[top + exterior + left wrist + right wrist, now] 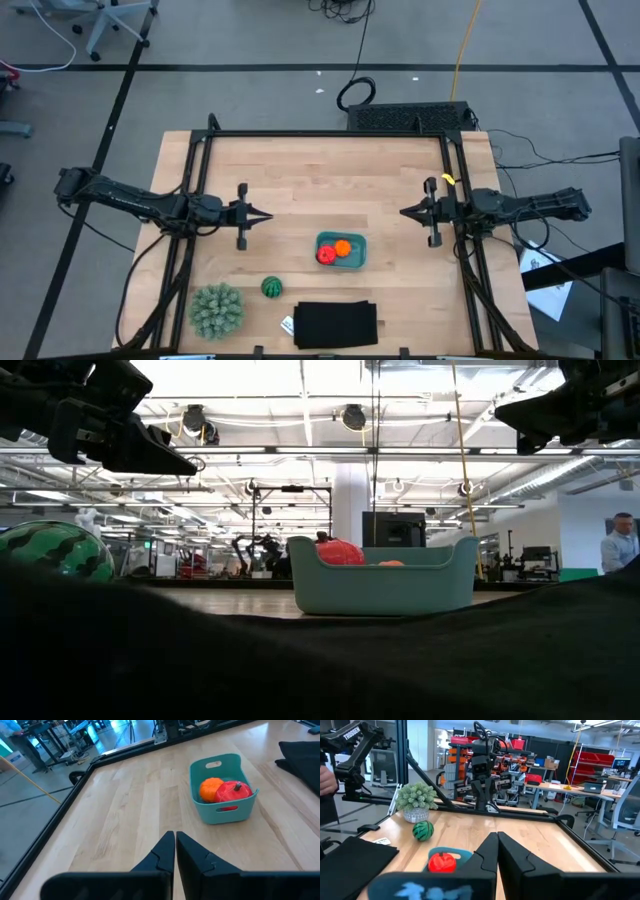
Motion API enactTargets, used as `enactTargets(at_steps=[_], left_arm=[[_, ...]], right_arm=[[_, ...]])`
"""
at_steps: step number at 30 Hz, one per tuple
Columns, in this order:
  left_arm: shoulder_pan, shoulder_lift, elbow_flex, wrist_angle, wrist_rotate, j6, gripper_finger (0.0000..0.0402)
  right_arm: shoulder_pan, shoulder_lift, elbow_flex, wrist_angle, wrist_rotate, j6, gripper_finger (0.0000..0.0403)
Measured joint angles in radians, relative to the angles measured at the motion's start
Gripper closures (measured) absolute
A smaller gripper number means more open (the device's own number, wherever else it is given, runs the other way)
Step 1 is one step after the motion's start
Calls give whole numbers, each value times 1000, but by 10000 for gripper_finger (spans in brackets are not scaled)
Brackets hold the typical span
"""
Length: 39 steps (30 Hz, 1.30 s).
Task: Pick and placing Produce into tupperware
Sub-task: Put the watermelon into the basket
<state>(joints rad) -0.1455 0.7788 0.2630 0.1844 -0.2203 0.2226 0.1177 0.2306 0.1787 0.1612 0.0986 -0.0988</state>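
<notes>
With the red fruit (325, 256) and orange ball (343, 247) already in the tub (356, 262), the green ball (271, 288) waits at its 8 o'clock on the counter (320, 180), so the closed, empty left pincer (262, 216), opposite the closed, empty right pincer (408, 212), must probably open and descend over it.

Two dark jointed arms, white "TROSSEN" lettering

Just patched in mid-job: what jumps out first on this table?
The teal tupperware near the table's middle stands out, with the red fruit and the orange ball already inside. The green striped ball sits loose on the wood, between the tupperware and a pale green potted plant at the near left corner. Both tools are shut and empty, the left tool and the right tool hovering either side of the tupperware.
</notes>
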Motion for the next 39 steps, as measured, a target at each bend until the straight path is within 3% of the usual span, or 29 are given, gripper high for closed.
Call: enactTargets(at_steps=[7, 18, 27, 39], left_arm=[[0, 0, 12, -7, 2, -68, 380], [0, 0, 232, -365, 113, -188, 380], [-37, 6, 391, -515, 160, -322, 380], [-155, 235, 652, -799, 160, -440, 380]], right_arm=[[0, 0, 0, -5, 0, 3, 403], [0, 0, 0, -16, 0, 4, 403], [0, 0, 0, -16, 0, 4, 403], [0, 8, 0, -26, 1, 5, 403]])
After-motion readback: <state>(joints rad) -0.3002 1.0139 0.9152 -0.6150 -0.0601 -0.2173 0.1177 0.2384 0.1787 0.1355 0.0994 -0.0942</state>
